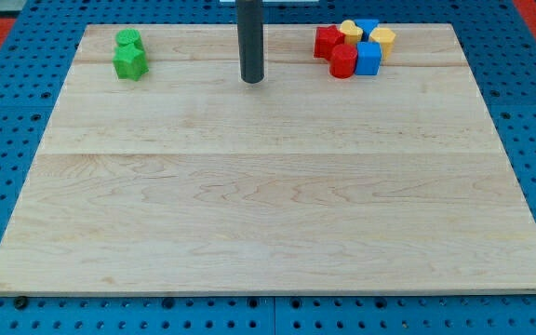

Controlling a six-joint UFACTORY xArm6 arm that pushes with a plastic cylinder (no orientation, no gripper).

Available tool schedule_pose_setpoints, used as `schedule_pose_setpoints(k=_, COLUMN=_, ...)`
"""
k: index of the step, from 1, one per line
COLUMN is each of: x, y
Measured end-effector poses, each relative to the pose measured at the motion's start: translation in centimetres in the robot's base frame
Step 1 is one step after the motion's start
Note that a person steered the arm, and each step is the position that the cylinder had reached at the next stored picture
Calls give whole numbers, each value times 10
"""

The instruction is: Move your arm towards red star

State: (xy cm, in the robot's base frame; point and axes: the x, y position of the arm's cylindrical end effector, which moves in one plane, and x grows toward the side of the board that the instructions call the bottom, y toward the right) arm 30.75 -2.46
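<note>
My tip (252,80) rests on the wooden board (268,186) near the view's top, a little left of centre. The red star (328,41) lies to the tip's right and slightly higher, at the left edge of a tight cluster. In that cluster are a red cylinder-like block (343,61), a blue cube (368,59), a yellow block (350,31), a second yellow block (382,39) and a blue block (368,26). The tip stands apart from the cluster, with bare board between them.
Two green blocks sit at the view's top left, one (129,40) touching the other (130,61). The board lies on a blue perforated table (7,140).
</note>
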Motion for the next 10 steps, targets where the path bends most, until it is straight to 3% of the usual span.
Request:
schedule_pose_setpoints(k=5, x=-6, y=0)
schedule_pose_setpoints(k=10, x=-40, y=-5)
